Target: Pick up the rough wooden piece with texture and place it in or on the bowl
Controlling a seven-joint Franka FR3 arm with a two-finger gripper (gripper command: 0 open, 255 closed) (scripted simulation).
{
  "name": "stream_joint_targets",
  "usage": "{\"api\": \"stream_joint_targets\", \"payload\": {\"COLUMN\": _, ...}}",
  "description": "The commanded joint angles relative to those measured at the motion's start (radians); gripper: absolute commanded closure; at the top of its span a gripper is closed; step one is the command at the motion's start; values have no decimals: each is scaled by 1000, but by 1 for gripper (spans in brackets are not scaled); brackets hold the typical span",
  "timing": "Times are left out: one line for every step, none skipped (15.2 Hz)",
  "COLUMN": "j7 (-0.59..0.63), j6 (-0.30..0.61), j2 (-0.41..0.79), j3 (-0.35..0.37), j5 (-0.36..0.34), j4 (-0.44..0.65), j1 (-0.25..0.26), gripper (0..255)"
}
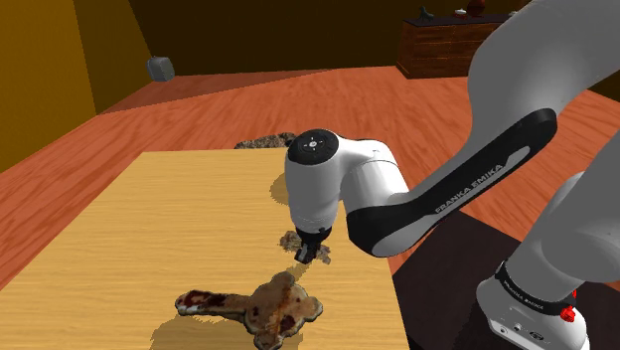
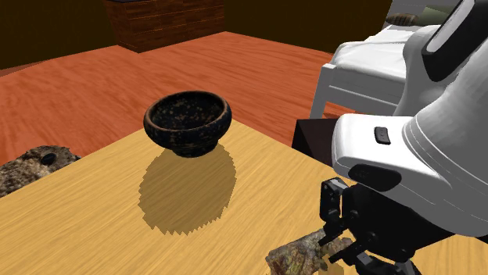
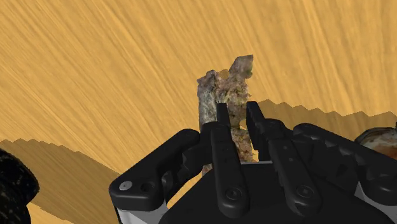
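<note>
- Slippage is the main risk: the rough, mottled brown-grey wooden piece (image 3: 224,89) juts well beyond the fingertips, so it could twist or drop out during the lift.
- Black two-finger gripper (image 3: 238,121) is narrow, its fingers parted just over the piece on the light wooden table (image 1: 179,199).
- Arm is folded low with the wrist pointing down; the dark speckled round bowl (image 2: 188,121) sits well apart.

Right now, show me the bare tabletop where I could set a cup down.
Widest bare stretch: the table on the shoulder view's left, between the mottled lump by the far edge and the brown figure at the near one. Also bare: between that lump and the bowl. Crowded: around the fingers parted over the rough piece, beside the figure.
</note>
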Motion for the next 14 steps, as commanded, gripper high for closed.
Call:
{"api": "stream_joint_targets", "payload": {"j7": -1, "j6": -2, "j2": 5, "j3": -8, "j5": -2, "j4": -12, "j1": -7, "gripper": 255}}
{"api": "stream_joint_targets", "payload": {"j7": 3, "j6": -1, "j2": 9, "j3": -7, "j5": -7, "j4": -11, "j1": -7, "gripper": 255}}
{"api": "stream_joint_targets", "payload": {"j7": 3, "j6": -1, "j2": 6, "j3": -7, "j5": -4, "j4": -12, "j1": -6, "gripper": 255}}
{"api": "stream_joint_targets", "payload": {"j7": 6, "j6": -7, "j2": 10, "j3": -4, "j5": -5, "j4": -5, "j1": -5, "gripper": 255}}
{"api": "stream_joint_targets", "payload": {"j7": -7, "j6": -18, "j2": -3, "j3": -5, "j5": 10, "j4": -1, "j1": -4, "gripper": 255}}
{"api": "stream_joint_targets", "payload": {"j7": -20, "j6": -30, "j2": -16, "j3": -6, "j5": 25, "j4": 3, "j1": -3, "gripper": 255}}
{"api": "stream_joint_targets", "payload": {"j7": -32, "j6": -42, "j2": -28, "j3": -8, "j5": 39, "j4": 8, "j1": -1, "gripper": 255}}
{"api": "stream_joint_targets", "payload": {"j7": -43, "j6": -54, "j2": -40, "j3": -10, "j5": 52, "j4": 13, "j1": 1, "gripper": 255}}
{"api": "stream_joint_targets", "payload": {"j7": -30, "j6": -43, "j2": -27, "j3": -7, "j5": 37, "j4": 12, "j1": 0, "gripper": 255}}
{"api": "stream_joint_targets", "payload": {"j7": -30, "j6": -43, "j2": -27, "j3": -7, "j5": 37, "j4": 12, "j1": 0, "gripper": 0}}
{"api": "stream_joint_targets", "payload": {"j7": -128, "j6": -172, "j2": 57, "j3": -37, "j5": 116, "j4": 131, "j1": -12, "gripper": 0}}
{"api": "stream_joint_targets", "payload": {"j7": -192, "j6": -309, "j2": 159, "j3": -62, "j5": 164, "j4": 263, "j1": -23, "gripper": 0}}
{"api": "stream_joint_targets", "payload": {"j7": -206, "j6": -356, "j2": 197, "j3": -62, "j5": 174, "j4": 309, "j1": -33, "gripper": 0}}
{"api": "stream_joint_targets", "payload": {"j7": -203, "j6": -343, "j2": 202, "j3": -59, "j5": 169, "j4": 300, "j1": -35, "gripper": 0}}
